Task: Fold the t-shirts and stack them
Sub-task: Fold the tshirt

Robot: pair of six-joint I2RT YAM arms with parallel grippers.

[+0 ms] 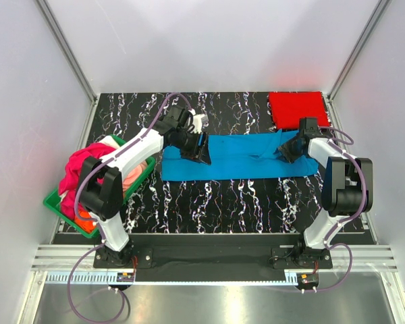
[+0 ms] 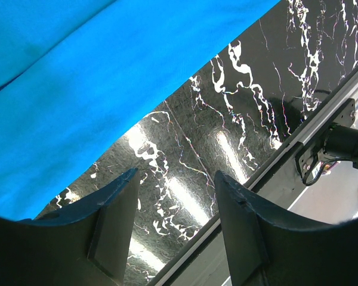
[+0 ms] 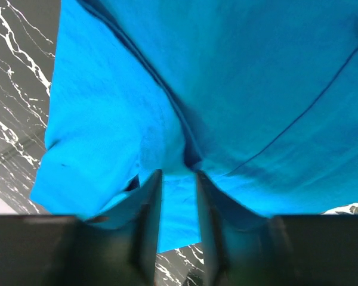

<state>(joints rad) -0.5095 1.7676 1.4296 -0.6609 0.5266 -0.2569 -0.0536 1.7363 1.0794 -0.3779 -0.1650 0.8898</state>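
Top view: the blue shirt (image 1: 243, 158) lies at the middle of the table (image 1: 209, 202) as a long flat band running from 9 to 3 o'clock. The folded red shirt (image 1: 297, 108) sits in the corner at 1 o'clock, apart from the blue one. The basket (image 1: 54, 201) stands at the 9 o'clock edge, with a pink shirt (image 1: 77, 172) heaped in it and a bit of orange cloth (image 1: 84, 214) beneath. The left gripper (image 1: 197, 150) is over the band's 9 o'clock end and the right gripper (image 1: 288, 150) over its 3 o'clock end.

Left wrist view: the left gripper (image 2: 178, 179) is released. Its 2 fingers (image 2: 116, 226) stand apart with only bare table (image 2: 227, 119) between them. The blue shirt (image 2: 77, 89) fills the frame toward 10 o'clock, its edge passing just behind 1 finger.

Right wrist view: the right gripper (image 3: 178, 174) is closing on a fold of the blue shirt (image 3: 227, 77). The jaws are nearly together with blue cloth filling the narrow gap, and creases run in toward the tips. Table (image 3: 12, 77) shows at 9 o'clock.
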